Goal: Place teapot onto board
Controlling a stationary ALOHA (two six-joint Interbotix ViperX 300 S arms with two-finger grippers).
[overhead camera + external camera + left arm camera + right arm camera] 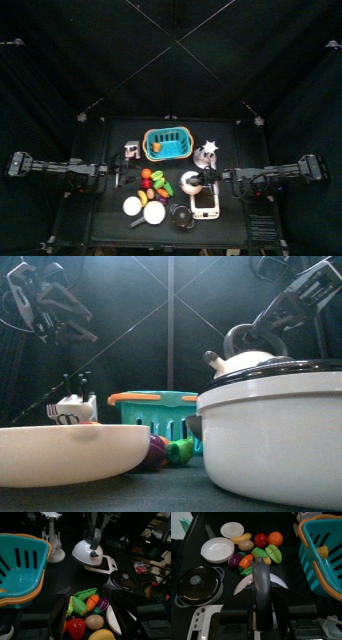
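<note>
The white teapot [191, 181] with a black arched handle is near the table's middle, just behind the white board [205, 206]. My right gripper [203, 180] is shut on the teapot's handle [260, 582], over the white body [278, 587]. In the left wrist view the teapot [85, 551] hangs at the board's [109, 564] edge under the right gripper [94, 536]. The front view shows the teapot [247, 360] behind the pot. My left gripper [115, 180] is open and empty at the left, above the vegetables [85, 604].
A teal basket [166, 144] stands at the back. A lidded pot [181, 214] and a white bowl [154, 212] sit at the front. Toy vegetables [155, 183] lie left of the teapot. A small rack [207, 153] stands behind the teapot.
</note>
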